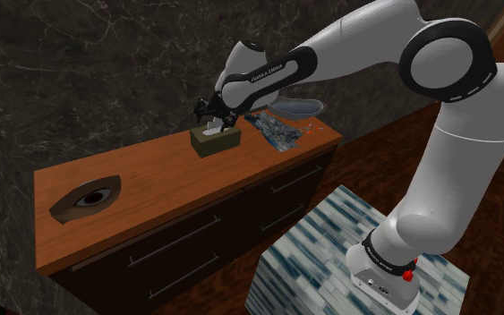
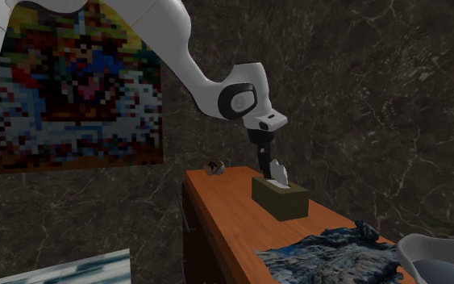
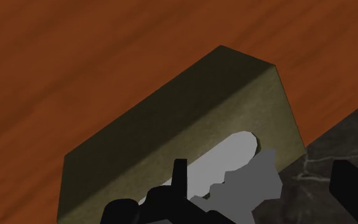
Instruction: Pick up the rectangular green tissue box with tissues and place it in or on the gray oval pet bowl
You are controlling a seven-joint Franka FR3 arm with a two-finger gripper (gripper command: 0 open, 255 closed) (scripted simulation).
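On the wooden dresser top (image 1: pixel 151 192), the olive-green tissue box (image 1: pixel 215 140) stands upright near the back wall. The gripper (image 1: pixel 212 114) is just above it, fingers spread, grasping nothing. The gray pet bowl (image 1: pixel 293 107) sits well apart, beyond a patterned cloth (image 1: pixel 277 132).

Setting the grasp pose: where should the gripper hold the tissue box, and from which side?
Best clamp the olive-green tissue box across its short width, on its long side walls, from straight above: it lies flat on the dresser top, those walls are parallel, and the tissue juts up mid-top.
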